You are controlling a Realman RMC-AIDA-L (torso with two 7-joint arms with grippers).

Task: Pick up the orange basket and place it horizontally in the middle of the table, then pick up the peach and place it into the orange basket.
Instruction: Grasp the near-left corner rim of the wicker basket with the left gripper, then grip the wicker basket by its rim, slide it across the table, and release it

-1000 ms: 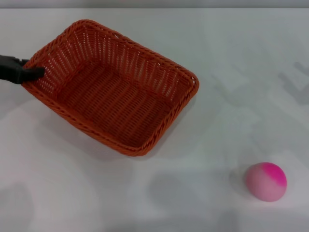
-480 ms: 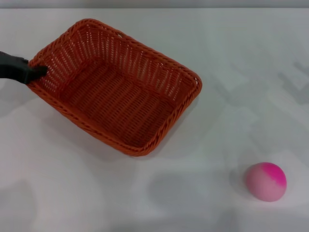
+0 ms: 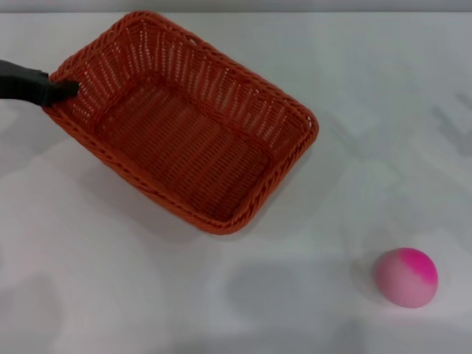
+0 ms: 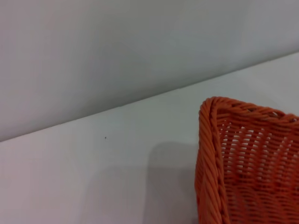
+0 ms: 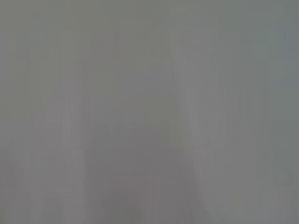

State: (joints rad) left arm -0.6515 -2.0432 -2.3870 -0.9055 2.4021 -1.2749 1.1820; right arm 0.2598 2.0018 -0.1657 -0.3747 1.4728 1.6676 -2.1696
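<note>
The orange basket (image 3: 184,122) sits skewed on the white table (image 3: 110,295), its long side running from the far left toward the near right. My left gripper (image 3: 60,90) reaches in from the left edge and is shut on the basket's far-left rim. The left wrist view shows one corner of the orange basket (image 4: 243,163) close up, with bare table beside it. The peach (image 3: 406,276), pale pink with a magenta patch, rests near the front right of the table, well apart from the basket. My right gripper is out of view.
The table's far edge (image 3: 295,11) runs along the top of the head view. A grey wall (image 4: 117,46) stands behind the table in the left wrist view. The right wrist view shows only a plain grey surface.
The basket has shifted away from me and slightly to the right, turning a little, with my left gripper now just closed on its rim. The peach has not moved.
</note>
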